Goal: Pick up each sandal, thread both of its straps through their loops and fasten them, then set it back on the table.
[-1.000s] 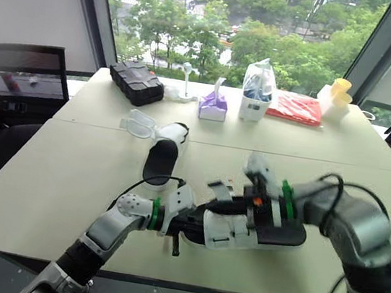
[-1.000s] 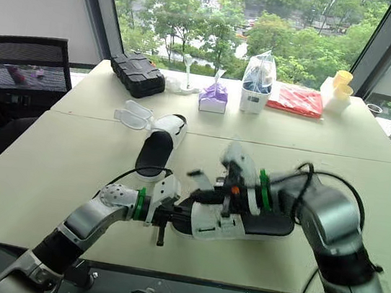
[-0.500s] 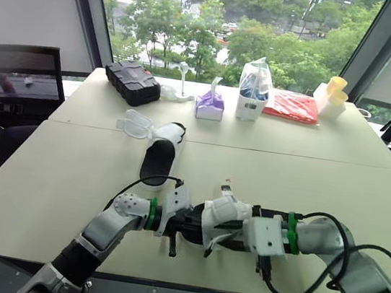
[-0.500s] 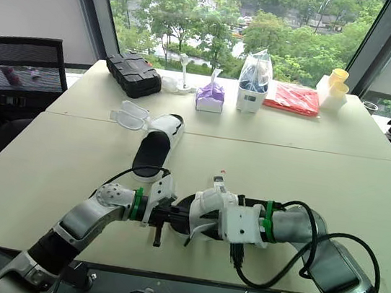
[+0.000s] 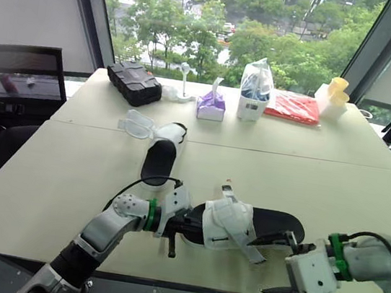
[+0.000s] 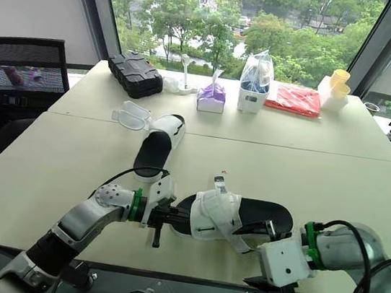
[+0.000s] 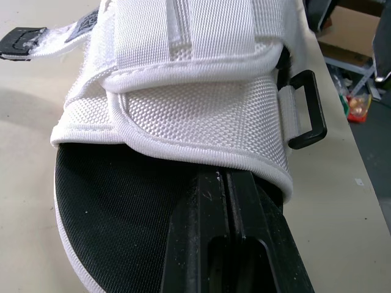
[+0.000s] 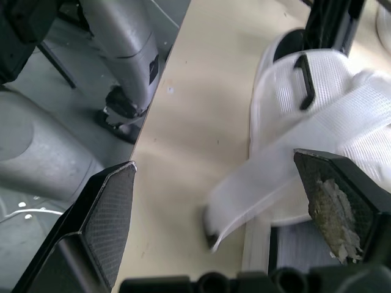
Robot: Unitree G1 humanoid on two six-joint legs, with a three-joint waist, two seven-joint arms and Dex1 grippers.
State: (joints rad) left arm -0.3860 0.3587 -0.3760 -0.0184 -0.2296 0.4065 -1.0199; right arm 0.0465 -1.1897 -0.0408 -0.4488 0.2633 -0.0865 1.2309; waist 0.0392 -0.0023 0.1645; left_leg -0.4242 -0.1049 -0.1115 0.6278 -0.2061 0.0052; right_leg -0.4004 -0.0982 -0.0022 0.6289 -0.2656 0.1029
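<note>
The near sandal (image 5: 242,226), black-soled with white straps, lies near the table's front edge. My left gripper (image 5: 178,226) is shut on nothing at one end of it; the left wrist view shows the closed fingers (image 7: 223,201) lying on the sole under the wide white strap (image 7: 195,104), beside a black loop (image 7: 307,110). A loose strap end (image 8: 244,201) trails off the sandal onto the table. My right gripper (image 5: 282,268) hangs at the front edge, right of the sandal, fingers (image 8: 104,220) wide apart and holding nothing. A second sandal (image 5: 159,157) lies farther back.
Clear goggles (image 5: 137,124) lie beside the far sandal. Along the back stand a black case (image 5: 137,81), a purple tissue box (image 5: 213,105), a plastic bag (image 5: 256,89), a red packet (image 5: 296,107) and yellow cups (image 5: 338,90). A chair (image 5: 19,81) stands at left.
My right gripper has let go of the strap, opened wide and drawn back to the front right edge. The strap now lies loose. The left gripper has stayed shut.
</note>
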